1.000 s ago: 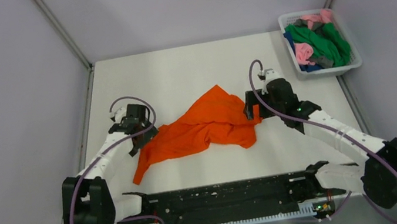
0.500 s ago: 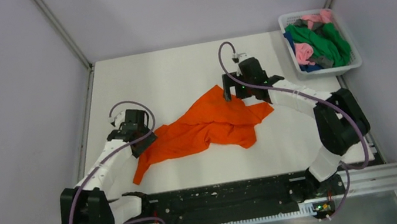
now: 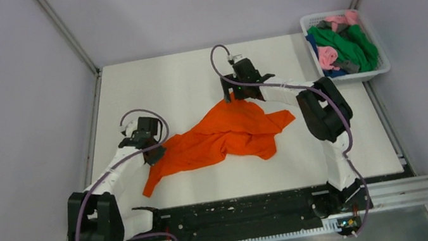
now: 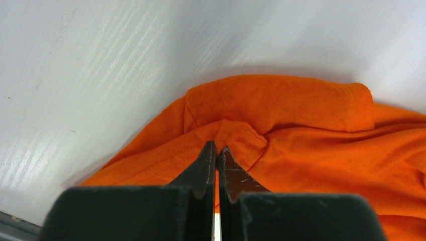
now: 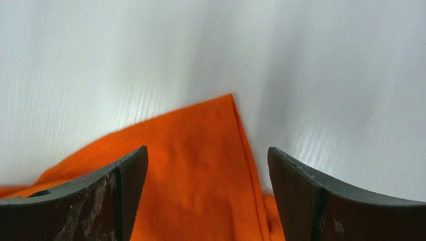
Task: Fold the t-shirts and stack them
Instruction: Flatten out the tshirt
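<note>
Swinging further left since a moment ago, the right end effector [image 3: 237,96] now hangs, fingers spread, over the 12 o'clock corner of the orange shirt [image 3: 226,134], crumpled on the surface [image 3: 180,81]. At its 9 o'clock edge the left end effector [image 4: 217,150] is pinched tight on a fold; other shirts [image 3: 344,43] sit heaped in the basket [image 3: 384,68] at 2 o'clock.

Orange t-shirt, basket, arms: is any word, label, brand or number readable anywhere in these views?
No readable text in any view.
orange t-shirt: plain cloth, no print or tag showing.
white mesh basket and the shirts in it: no lettering visible.
left claw and right claw: bare black fingers, scuffs only.
</note>
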`<state>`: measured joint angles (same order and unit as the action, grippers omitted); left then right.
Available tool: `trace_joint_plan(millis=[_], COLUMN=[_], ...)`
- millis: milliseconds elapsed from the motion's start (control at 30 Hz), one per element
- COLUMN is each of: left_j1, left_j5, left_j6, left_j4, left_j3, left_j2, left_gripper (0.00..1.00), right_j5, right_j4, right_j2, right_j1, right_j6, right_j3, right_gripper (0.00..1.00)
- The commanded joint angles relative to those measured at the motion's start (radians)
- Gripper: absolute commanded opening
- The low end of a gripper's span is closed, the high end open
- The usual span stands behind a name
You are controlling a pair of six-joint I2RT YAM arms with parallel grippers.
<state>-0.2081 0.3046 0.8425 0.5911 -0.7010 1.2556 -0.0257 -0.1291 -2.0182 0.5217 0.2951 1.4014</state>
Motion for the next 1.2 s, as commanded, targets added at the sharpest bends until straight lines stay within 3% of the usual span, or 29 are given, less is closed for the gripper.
trace_joint_plan(millis=[0, 267, 333, 533, 700, 900, 1033, 1167], left_j1=[0.003, 0.003, 0.003, 0.003, 0.003, 0.003, 0.002, 0.003], left_j5=[0.038, 0.039, 0.017, 0.006, 0.011, 0.067, 0.023, -0.092], left_j6=[-0.011, -0.011, -0.013, -0.016, -0.043, -0.098, -0.148, -0.187], left_j4=[-0.019, -0.018, -0.020, 0.012, 0.061, 0.105, 0.049, -0.018], left_j3=[0.020, 0.097, 0.101, 0.082, 0.005, -0.164, -0.275, -0.414], left_j2=[-0.092, -0.252, -0.278, -0.354, -0.445, -0.589, -0.684, -0.734], left_gripper=[0.00, 0.00, 0.00, 0.00, 0.00, 0.00, 0.00, 0.00], right_j5=[-0.092, -0.234, -0.261, -0.312, -0.467, -0.612, -0.643, -0.593], right_j4=[-0.001, -0.068, -0.065, -0.060, -0.033, 0.041, 0.072, -0.007], right_j2=[-0.104, -0.182, -0.176, -0.151, -0.001, 0.365, 0.614, 0.807], right_j1=[0.057, 0.116, 0.130, 0.137, 0.136, 0.135, 0.133, 0.133], right_j6=[-0.041, -0.021, -0.020, 0.019, -0.018, -0.143, -0.226, -0.252], right_j3=[0.158, 0.163, 0.143, 0.122, 0.094, 0.004, -0.039, 0.016], right_gripper=[0.85, 0.76, 0.65, 0.02, 0.00, 0.00, 0.00, 0.00])
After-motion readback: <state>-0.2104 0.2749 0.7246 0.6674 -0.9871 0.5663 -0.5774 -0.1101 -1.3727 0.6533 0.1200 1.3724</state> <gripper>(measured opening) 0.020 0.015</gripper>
